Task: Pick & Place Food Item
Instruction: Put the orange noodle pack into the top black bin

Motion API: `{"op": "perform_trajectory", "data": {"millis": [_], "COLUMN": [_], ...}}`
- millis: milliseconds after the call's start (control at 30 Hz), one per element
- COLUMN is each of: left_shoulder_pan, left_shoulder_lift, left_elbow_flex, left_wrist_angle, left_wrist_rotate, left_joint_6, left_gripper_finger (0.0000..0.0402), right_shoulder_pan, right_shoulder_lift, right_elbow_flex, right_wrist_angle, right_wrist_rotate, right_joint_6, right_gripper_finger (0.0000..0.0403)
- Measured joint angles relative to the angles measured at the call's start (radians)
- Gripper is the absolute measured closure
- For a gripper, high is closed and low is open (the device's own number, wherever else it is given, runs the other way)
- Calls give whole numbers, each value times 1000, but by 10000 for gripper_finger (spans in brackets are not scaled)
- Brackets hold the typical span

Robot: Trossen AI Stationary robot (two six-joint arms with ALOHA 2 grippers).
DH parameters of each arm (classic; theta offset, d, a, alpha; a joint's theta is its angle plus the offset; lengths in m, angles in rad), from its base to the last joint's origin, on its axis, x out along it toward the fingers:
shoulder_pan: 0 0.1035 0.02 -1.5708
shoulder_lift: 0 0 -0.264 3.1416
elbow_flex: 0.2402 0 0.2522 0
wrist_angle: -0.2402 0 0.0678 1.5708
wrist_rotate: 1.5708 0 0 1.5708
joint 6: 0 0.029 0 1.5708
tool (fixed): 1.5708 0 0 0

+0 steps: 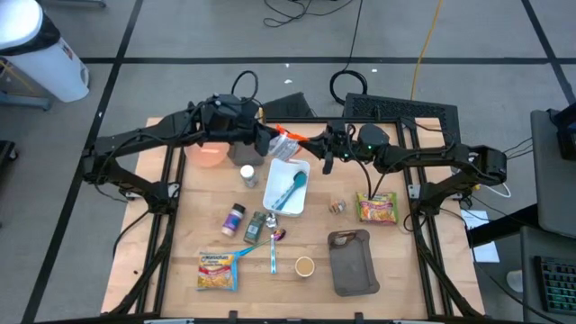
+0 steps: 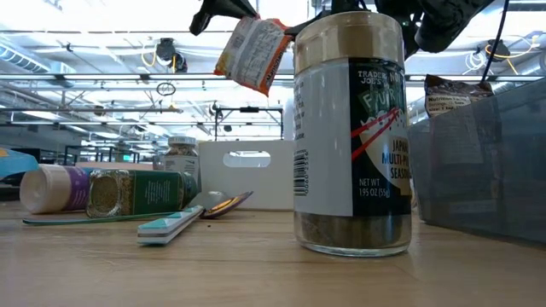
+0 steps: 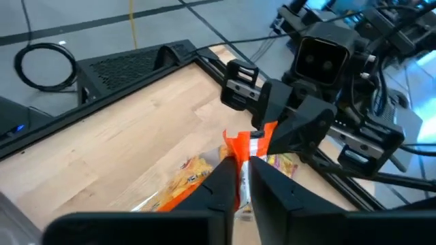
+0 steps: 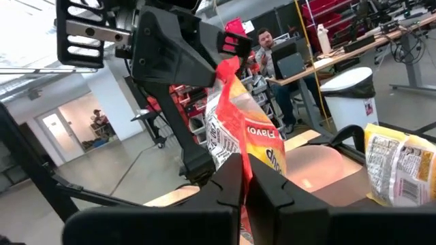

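Observation:
An orange-and-white snack packet [image 1: 286, 142] hangs in the air over the far middle of the table, above the far end of the white tray [image 1: 270, 193]. My left gripper [image 1: 272, 139] is shut on it from the left and my right gripper [image 1: 313, 144] is shut on it from the right. In the low view the packet [image 2: 253, 53] hangs tilted between the two dark grippers. It also shows in the left wrist view [image 3: 235, 153] and the right wrist view [image 4: 242, 133]. My left gripper pinches the packet's orange sealed edge [image 3: 238, 144] between its two fingers, coming roughly level from the table's left. In the right wrist view that edge is the packet's upper corner [image 4: 229, 64]. The packet is lifted clear of the table. My right gripper pinches the packet's orange edge [image 4: 240, 155] on the opposite side between its two fingers, coming roughly level from the table's right. The packet stands up beyond the fingers, clear of the table and spanning between both grippers.
The white tray holds a teal spoon [image 1: 292, 187]. A pink bowl [image 1: 209, 153] sits far left. Spice jars [image 1: 236, 218], a spoon [image 1: 273, 252], a cup [image 1: 304, 265], a grey tray [image 1: 351, 261] and two noodle packets [image 1: 376, 207] [image 1: 216, 270] lie across the table.

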Motion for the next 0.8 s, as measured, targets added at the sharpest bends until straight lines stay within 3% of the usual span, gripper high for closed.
{"op": "perform_trajectory", "data": {"millis": [267,533,600,733,800], "left_shoulder_pan": [44,107,130,163,165], "left_shoulder_lift": [0,-5,-5,14,28], "left_elbow_flex": [0,0,0,1,1], "left_wrist_angle": [0,12,27,142,179], "left_wrist_rotate": [83,122,193,465,536], "left_joint_6": [77,271,295,272,254], "left_gripper_finger": [257,189,182,179,179], "right_shoulder_pan": [0,-7,-15,-29,-38], "right_shoulder_lift": [-2,-29,-34,-44,-44], "right_elbow_flex": [0,0,0,-1,-1], "right_wrist_angle": [-10,-37,-52,-71,-75], "right_wrist_rotate": [-32,-153,-196,-290,-332], "right_joint_6": [32,89,113,168,194], "right_gripper_finger": [403,403,403,403,403]}}
